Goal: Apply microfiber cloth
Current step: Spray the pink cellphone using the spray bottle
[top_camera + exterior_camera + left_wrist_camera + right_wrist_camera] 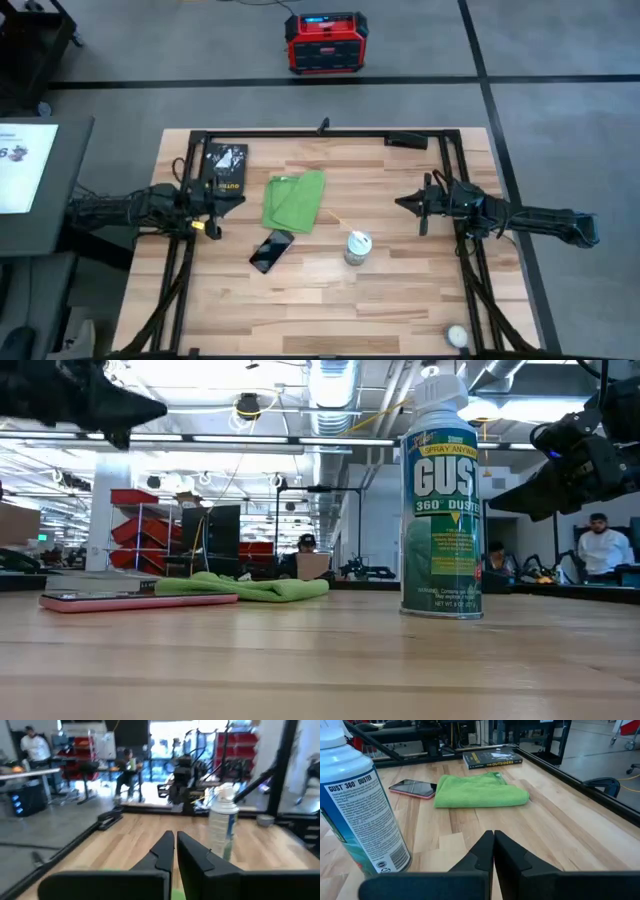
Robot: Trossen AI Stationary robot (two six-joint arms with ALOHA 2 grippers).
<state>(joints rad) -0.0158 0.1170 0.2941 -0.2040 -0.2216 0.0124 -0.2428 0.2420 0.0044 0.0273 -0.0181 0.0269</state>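
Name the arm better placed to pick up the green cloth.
Left, probably. The left gripper hovers close beside the microfiber cloth, fingers shut. The right gripper is farther off, with the duster can nearby.

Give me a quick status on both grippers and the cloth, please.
Left gripper shut, empty, hovering beside the book. Right gripper shut, empty, at table's right. Microfiber cloth folded, untouched, mid-table. Phone and duster can close by.

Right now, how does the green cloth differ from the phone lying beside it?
The microfiber cloth is lime green, soft and folded into a rumpled pad; the phone is flat and rigid, with a dark screen and a pink edge. The cloth is larger than the phone. Both lie on the wooden table, apart from both grippers.
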